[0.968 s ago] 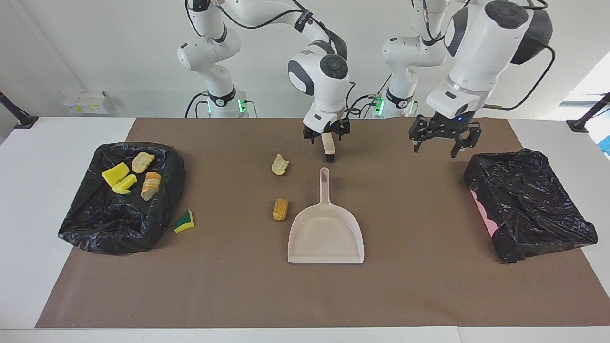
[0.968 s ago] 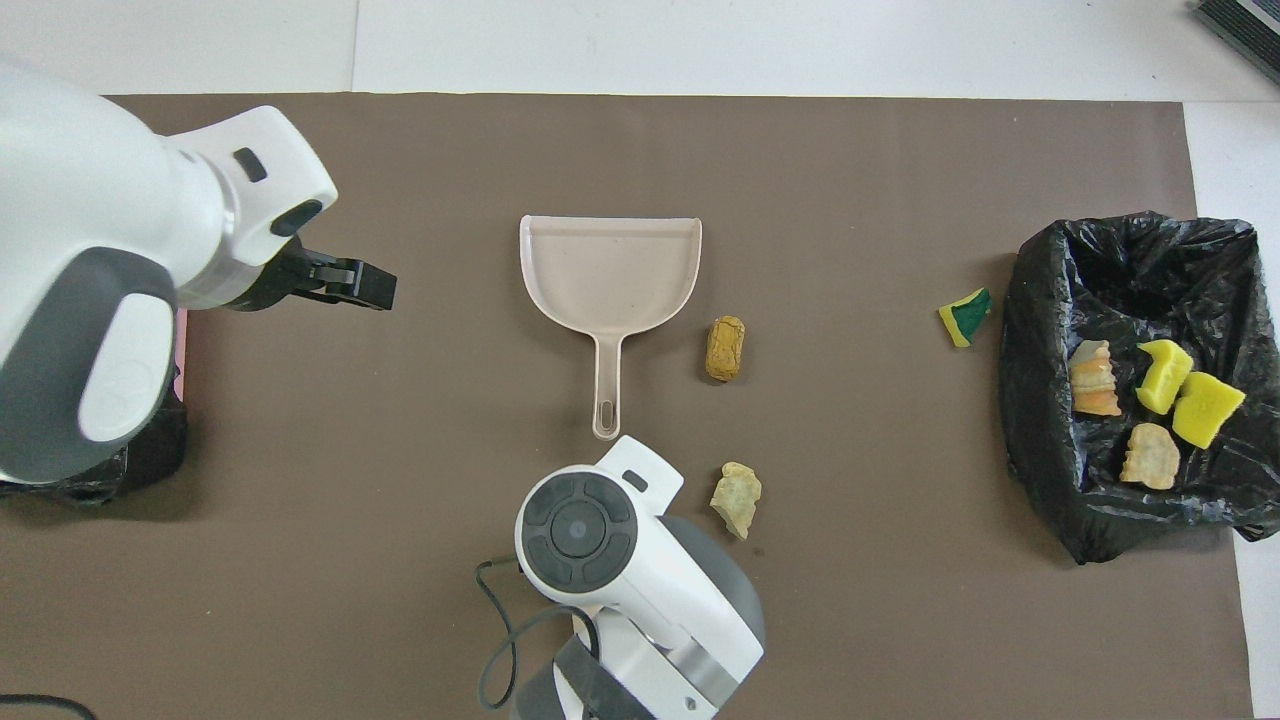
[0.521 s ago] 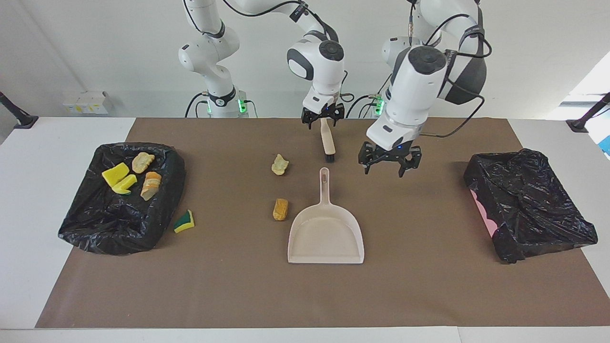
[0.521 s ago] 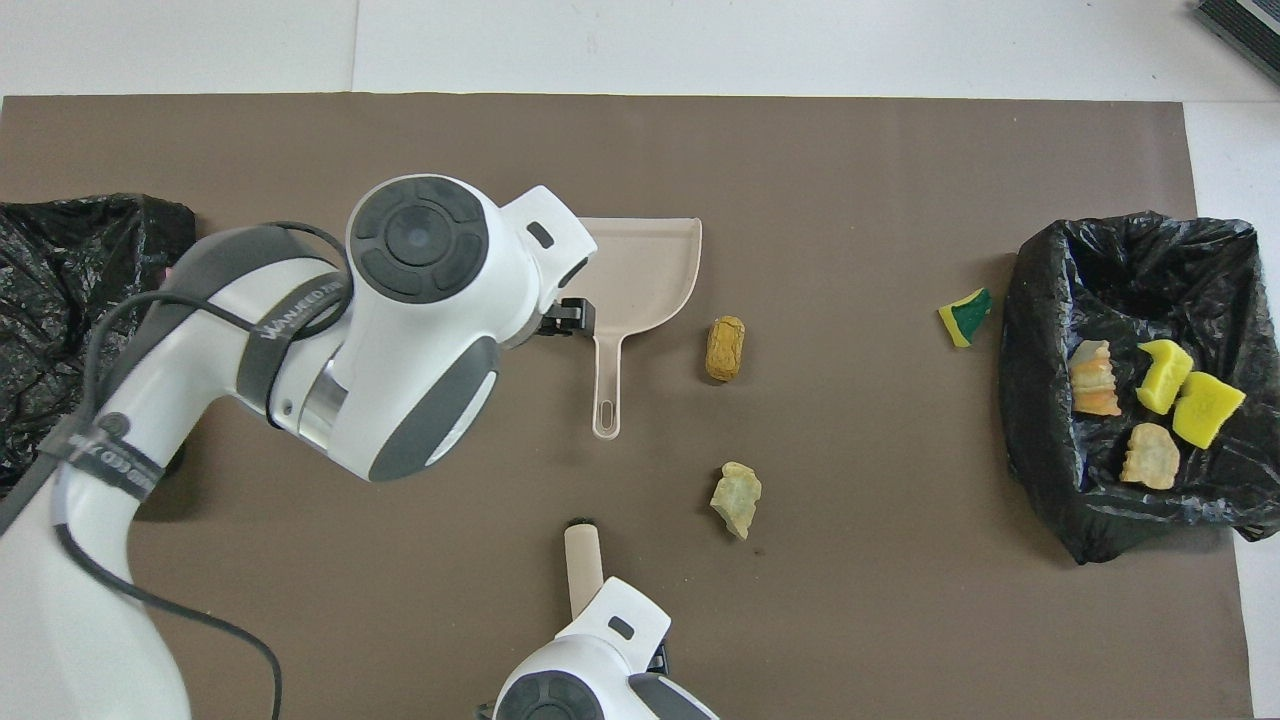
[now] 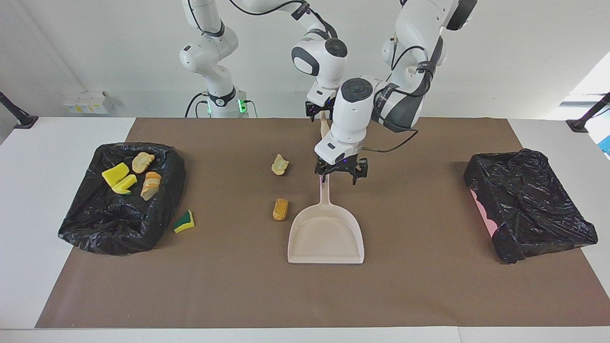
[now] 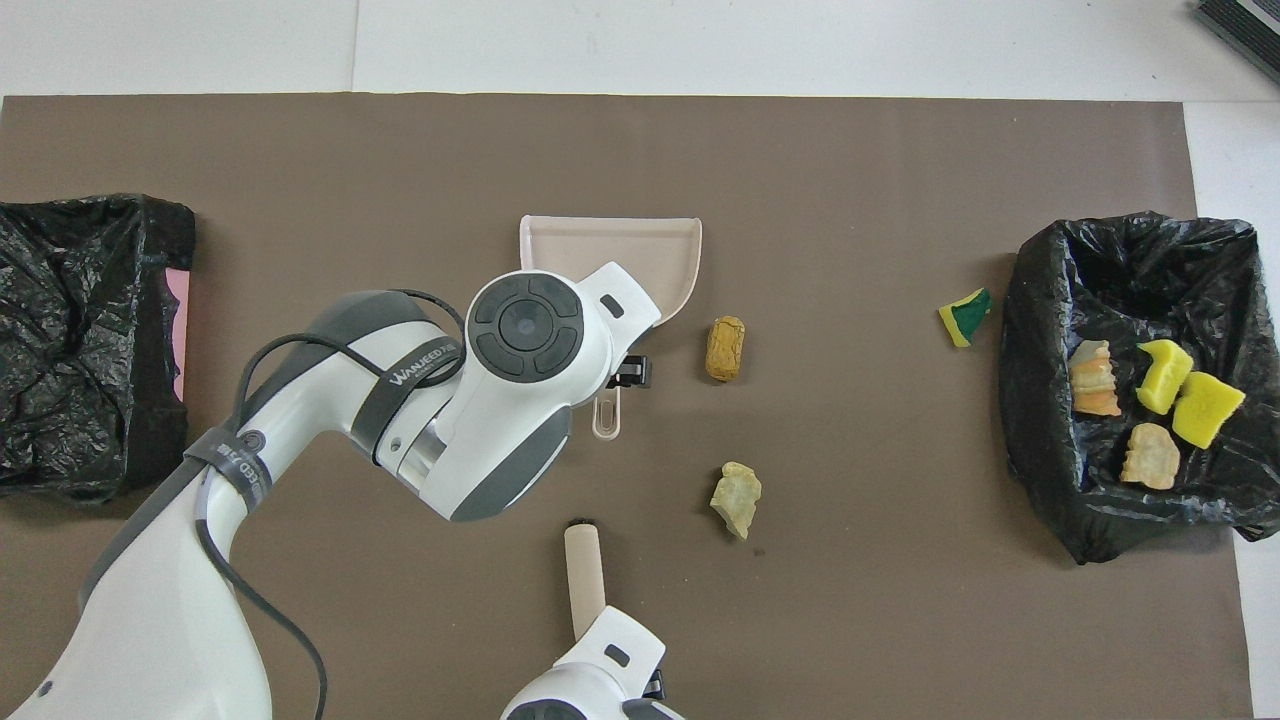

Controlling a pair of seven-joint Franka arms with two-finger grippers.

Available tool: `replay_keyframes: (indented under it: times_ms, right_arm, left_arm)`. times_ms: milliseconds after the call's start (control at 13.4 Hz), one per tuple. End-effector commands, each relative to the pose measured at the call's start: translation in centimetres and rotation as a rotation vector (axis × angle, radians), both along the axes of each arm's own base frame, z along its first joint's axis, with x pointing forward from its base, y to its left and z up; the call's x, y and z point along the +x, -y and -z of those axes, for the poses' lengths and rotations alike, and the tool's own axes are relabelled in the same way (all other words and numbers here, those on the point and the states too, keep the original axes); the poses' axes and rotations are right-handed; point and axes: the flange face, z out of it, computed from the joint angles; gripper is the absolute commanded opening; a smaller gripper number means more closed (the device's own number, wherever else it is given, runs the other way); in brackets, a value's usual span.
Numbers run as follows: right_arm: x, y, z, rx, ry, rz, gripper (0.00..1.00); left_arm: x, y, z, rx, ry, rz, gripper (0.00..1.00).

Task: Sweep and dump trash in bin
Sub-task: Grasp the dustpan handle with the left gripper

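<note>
Facing view: the left gripper [image 5: 340, 177] hangs low over the thin handle of the smooth beige plastic dustpan [image 5: 326, 240], its fingers spread apart and holding nothing. The left wrist hides most of the beige brush [image 5: 324, 127]. Its upper end is at the right gripper [image 5: 320, 111], and whether it is gripped cannot be told.

There are 2 bins lined with crinkled black bags. The bin [image 5: 119, 236] at the right arm's end holds 4 pieces of trash: 2 yellow sponge blocks [image 5: 116, 174] and 2 pale ragged lumps [image 5: 142, 162]. The other bin [image 5: 529, 205] shows a pink edge.

Overhead view: 3 pieces lie on the brown mat [image 6: 880, 160]. An orange-brown oblong bun [image 6: 726, 348] is beside the dustpan, a pale lump [image 6: 736, 498] lies nearer the robots, and a green-and-yellow sponge [image 6: 966, 317] lies just beside the filled bin. The left arm covers much of the dustpan, and the right gripper is cut off at the frame edge.
</note>
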Motion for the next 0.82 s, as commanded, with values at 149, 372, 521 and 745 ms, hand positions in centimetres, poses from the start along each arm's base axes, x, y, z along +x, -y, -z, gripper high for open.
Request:
replay_keyframes:
  times_ms: [149,372,521,745]
  right_arm:
    - [-0.9,-0.2,0.7,0.022,-0.037,0.037,0.54]
    - [-1.0,-0.3,1.2,0.015,-0.047,0.041,0.19]
    - [-1.0,-0.4,1.2,0.006,-0.062,0.074,0.0]
    - [-0.7,0.1,-0.1,-0.011,-0.083,0.143,0.0]
  left_arm:
    - [0.4,1.0,2.1,-0.008,0.047,-0.037,0.86]
    - [0.7,1.1,1.8,-0.035,0.06,-0.042,0.44]
    - [0.8,1.1,1.7,-0.042,0.071,-0.036,0.22]
    - [0.8,0.9,1.4,-0.033,0.073,-0.016,0.0]
